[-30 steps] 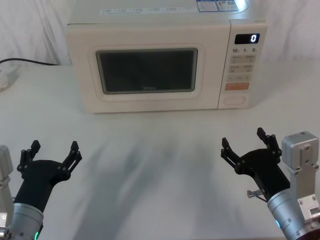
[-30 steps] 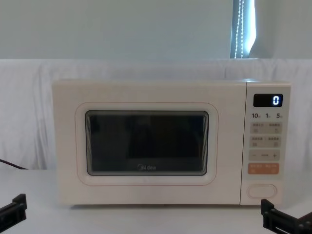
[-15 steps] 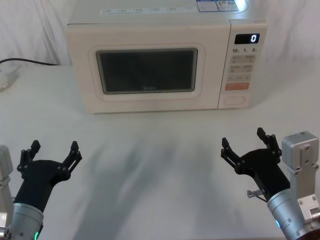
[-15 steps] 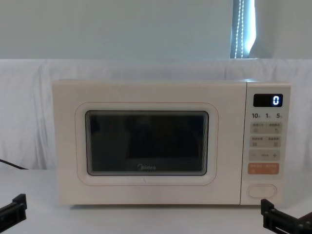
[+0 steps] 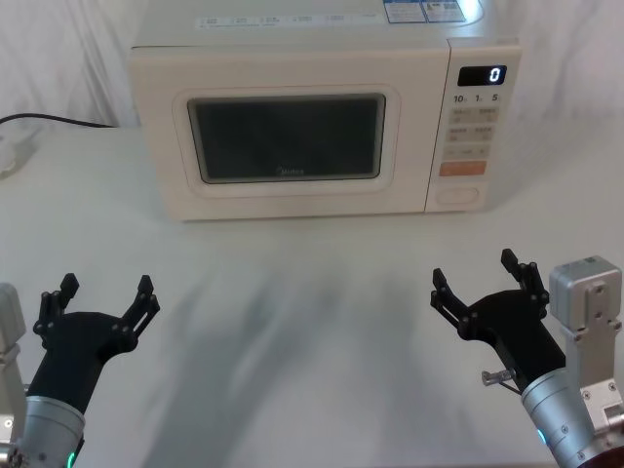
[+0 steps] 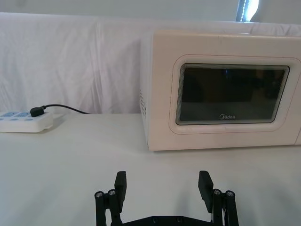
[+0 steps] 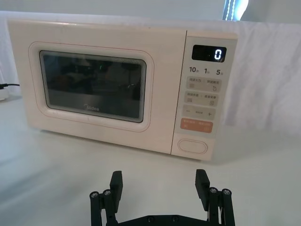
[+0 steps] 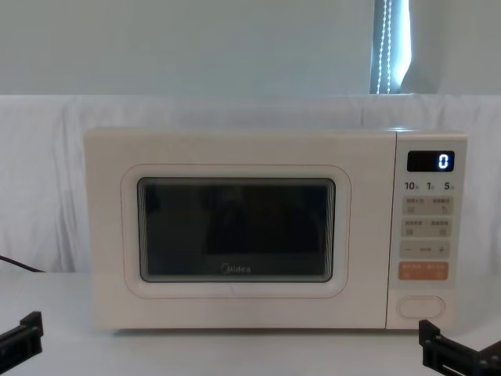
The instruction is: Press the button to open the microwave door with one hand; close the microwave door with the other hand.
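Head view: nothing has moved; microwave door (image 5: 288, 136) still shut; button (image 5: 458, 195) unpressed
Jaws: I see left gripper (image 5: 101, 299) and right gripper (image 5: 481, 277) spread, holding nothing, lower frame corners; task not begun

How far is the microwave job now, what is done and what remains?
Nothing looks done: the microwave door is shut and the button is untouched. Both open end effectors, left and right, hover over the table, well short of the microwave. Pressing and closing remain.
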Robot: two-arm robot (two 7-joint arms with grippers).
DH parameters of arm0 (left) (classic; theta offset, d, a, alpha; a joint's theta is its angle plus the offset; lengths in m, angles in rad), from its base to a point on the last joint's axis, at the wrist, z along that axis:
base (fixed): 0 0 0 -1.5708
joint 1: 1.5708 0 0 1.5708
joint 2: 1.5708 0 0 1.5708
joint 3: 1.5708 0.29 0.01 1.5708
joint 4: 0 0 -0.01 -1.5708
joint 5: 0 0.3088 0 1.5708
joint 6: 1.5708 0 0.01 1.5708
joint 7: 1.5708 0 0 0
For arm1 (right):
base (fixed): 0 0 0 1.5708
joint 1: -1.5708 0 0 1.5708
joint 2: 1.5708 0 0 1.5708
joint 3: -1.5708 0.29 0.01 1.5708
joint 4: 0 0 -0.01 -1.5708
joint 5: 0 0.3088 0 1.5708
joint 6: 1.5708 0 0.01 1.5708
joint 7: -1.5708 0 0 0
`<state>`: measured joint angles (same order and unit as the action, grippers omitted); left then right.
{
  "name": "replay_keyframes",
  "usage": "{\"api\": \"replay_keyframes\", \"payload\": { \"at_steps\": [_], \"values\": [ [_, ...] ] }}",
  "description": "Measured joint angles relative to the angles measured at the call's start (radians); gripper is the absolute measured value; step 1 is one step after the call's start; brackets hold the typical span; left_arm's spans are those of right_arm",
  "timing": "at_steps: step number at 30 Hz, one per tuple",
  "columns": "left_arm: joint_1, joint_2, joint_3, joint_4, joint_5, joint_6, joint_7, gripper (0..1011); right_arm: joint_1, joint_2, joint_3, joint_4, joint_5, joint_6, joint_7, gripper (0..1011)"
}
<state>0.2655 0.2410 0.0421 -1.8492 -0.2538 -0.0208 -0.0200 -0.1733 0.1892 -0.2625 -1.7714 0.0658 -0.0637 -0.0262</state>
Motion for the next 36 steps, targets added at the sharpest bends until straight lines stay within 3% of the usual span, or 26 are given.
{"api": "replay_keyframes", "payload": {
  "at_steps": [36],
  "values": [
    [0.0,0.0,0.0,0.0,0.0,0.0,0.0,1001,0.0,0.0,0.0,0.0,0.0,0.0,0.0,1002]
  ]
}}
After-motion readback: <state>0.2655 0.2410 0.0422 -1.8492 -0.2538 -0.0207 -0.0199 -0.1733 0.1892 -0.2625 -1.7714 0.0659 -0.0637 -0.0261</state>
